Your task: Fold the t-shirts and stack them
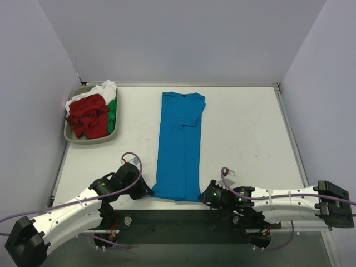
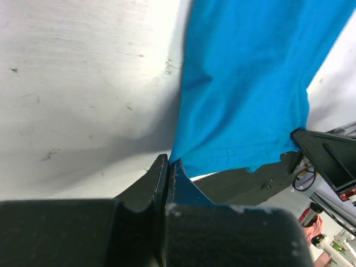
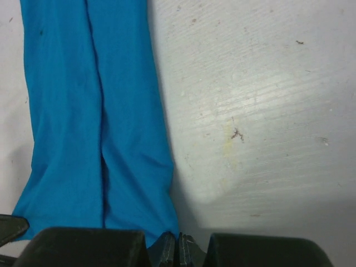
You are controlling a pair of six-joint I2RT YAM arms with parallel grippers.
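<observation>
We see the blue t-shirt [image 1: 181, 146] lying in a long narrow fold on the desk [image 1: 245, 128]. Our left tool [image 1: 146, 192] is pressed together on its near left corner, pinching the hem. Our right tool [image 1: 204, 196] is clamped on the near right corner. Left of the shirt's collar end, the other shirts [image 1: 89, 115] sit heaped in the tray [image 1: 75, 139].

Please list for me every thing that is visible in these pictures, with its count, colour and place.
bright blue cloth t-shirt: one, blue, folded into a long strip, mid-table.
grey oval tray: one, grey, far left corner.
crumpled cloth garments: count unclear; red, white, green; piled in tray.
white table: one, white, under everything.
left gripper: one, black, shut on shirt's near left corner.
right gripper: one, black, shut on its near right corner.
</observation>
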